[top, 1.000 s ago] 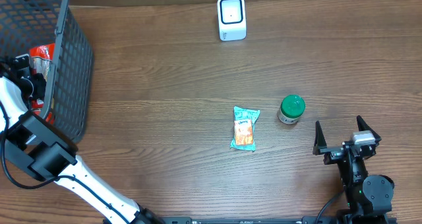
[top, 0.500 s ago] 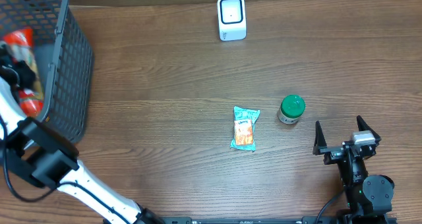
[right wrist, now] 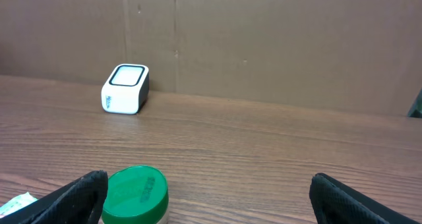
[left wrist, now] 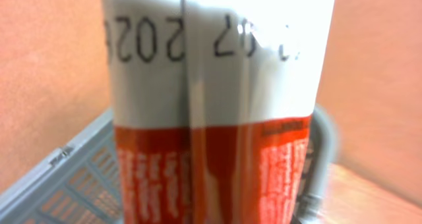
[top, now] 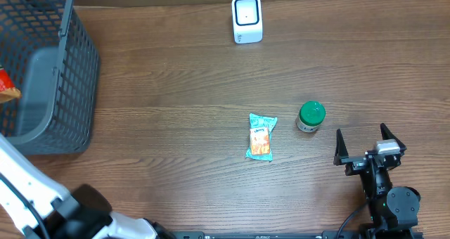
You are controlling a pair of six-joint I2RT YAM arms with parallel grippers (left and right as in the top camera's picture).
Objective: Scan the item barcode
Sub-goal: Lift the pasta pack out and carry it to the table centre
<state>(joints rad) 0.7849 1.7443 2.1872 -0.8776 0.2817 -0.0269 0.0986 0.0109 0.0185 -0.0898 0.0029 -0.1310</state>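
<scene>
Left gripper lifts the red packet [left wrist: 211, 118] out of the basket [top: 79, 63].

The left gripper is clamped shut on the packet, its fingers hidden behind it. The glossy foil, white above and red-orange below with a centre seam and a printed date, fills the wrist view. Half a second ago the packet sat inside the grey mesh basket; now it shows only at the overhead view's left edge. The left arm [top: 28, 193] has swung to the bottom-left corner. Unchanged on the wood-grain tabletop [top: 176, 91] are the white boxy scanner [top: 247, 19], a teal pouch [top: 260, 136] and a green-lidded jar [top: 310, 117]. The right gripper [top: 361, 135] rests wide apart and empty.
</scene>
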